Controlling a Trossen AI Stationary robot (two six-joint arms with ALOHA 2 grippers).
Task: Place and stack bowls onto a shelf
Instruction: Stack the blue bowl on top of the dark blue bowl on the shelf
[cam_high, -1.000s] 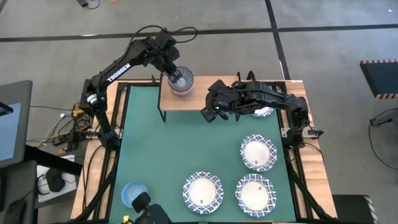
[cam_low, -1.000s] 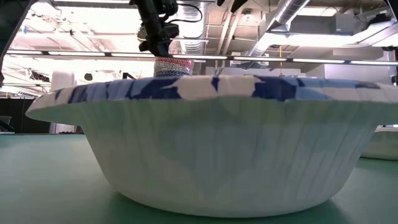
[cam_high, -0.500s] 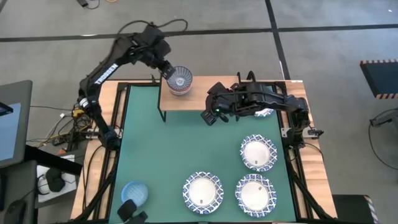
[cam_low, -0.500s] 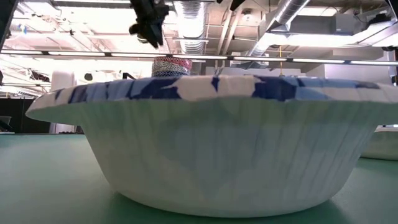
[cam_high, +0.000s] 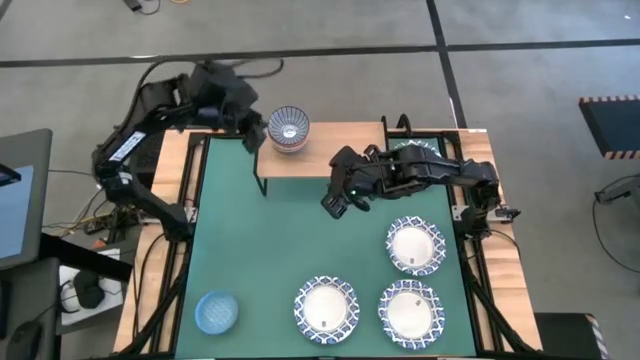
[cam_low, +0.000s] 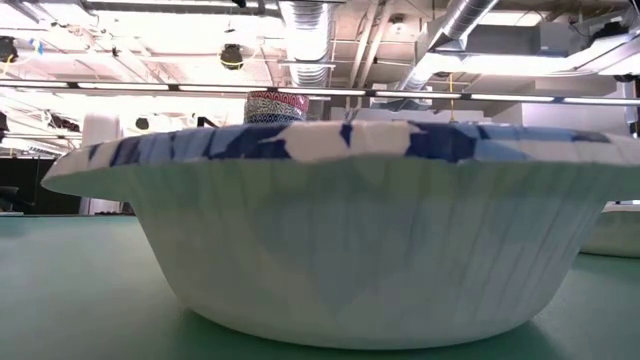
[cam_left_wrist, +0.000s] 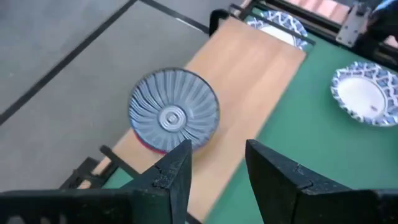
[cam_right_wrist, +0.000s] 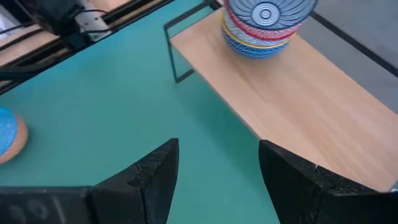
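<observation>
A stack of small bowls (cam_high: 288, 128) stands on the left end of the light-wood shelf (cam_high: 330, 160); the grey-blue patterned bowl (cam_left_wrist: 174, 118) is on top, with a red one under it (cam_right_wrist: 261, 28). My left gripper (cam_left_wrist: 217, 165) is open, just left of the stack (cam_high: 248, 135), touching nothing. My right gripper (cam_right_wrist: 221, 168) is open over the green mat in front of the shelf (cam_high: 335, 200). A wide white bowl (cam_left_wrist: 273, 22) sits on the mat just beyond the shelf's right end, partly hidden by the right arm. The light blue bowl (cam_high: 215, 312) rests on the mat's near left corner.
Three wide white bowls rest on the mat at the near right (cam_high: 415, 245), (cam_high: 325, 308), (cam_high: 410, 310); one of them (cam_low: 350, 230) fills the low view. The shelf's middle (cam_right_wrist: 298, 106) is bare wood. Green mat (cam_high: 240, 230) lies open between the shelf and the near bowls.
My left gripper has come off the stack of small bowls, risen and drawn back toward the table's left edge; the stack stays on the shelf. My right gripper has shifted a little toward the near edge, off the shelf's front.
</observation>
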